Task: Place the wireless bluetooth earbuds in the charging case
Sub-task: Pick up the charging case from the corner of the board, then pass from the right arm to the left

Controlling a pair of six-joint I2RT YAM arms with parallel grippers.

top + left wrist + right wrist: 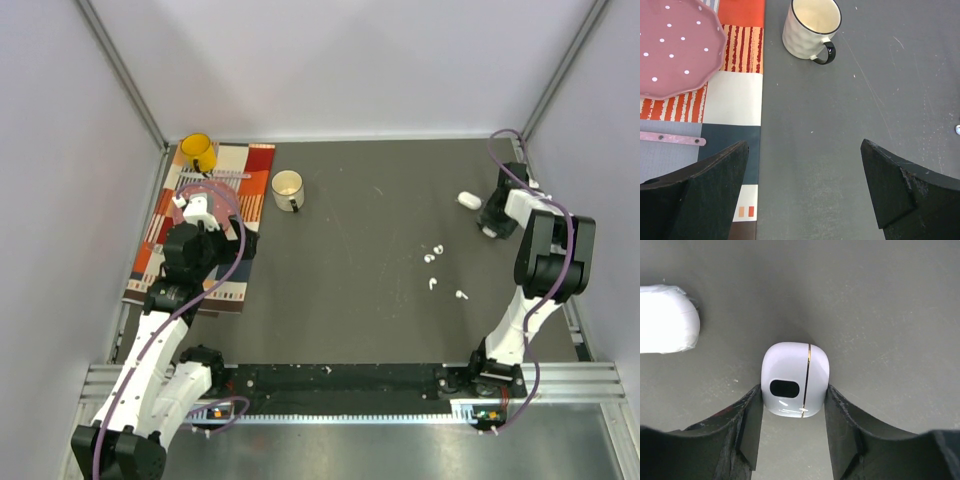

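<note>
The white charging case [795, 380] lies closed on the dark table, a thin gold seam and a dark oval on its face. My right gripper [793, 391] has both fingertips pressed against the case's sides, at the far right of the table [492, 228]. A second white case [665, 320] lies just left of it [468, 200]. Several tiny white earbuds [438, 248] lie scattered nearer the middle, one of them lower down [461, 295]. Over the mat's right edge on the left side my left gripper [804, 145] hangs wide open with nothing in it [245, 245].
A cream mug [810, 27] with a black handle stands ahead of the left gripper [288, 188]. A striped mat [235, 180] holds a pink dotted plate [675, 45], a pink utensil [670, 138] and a yellow mug [198, 152]. Walls enclose the table.
</note>
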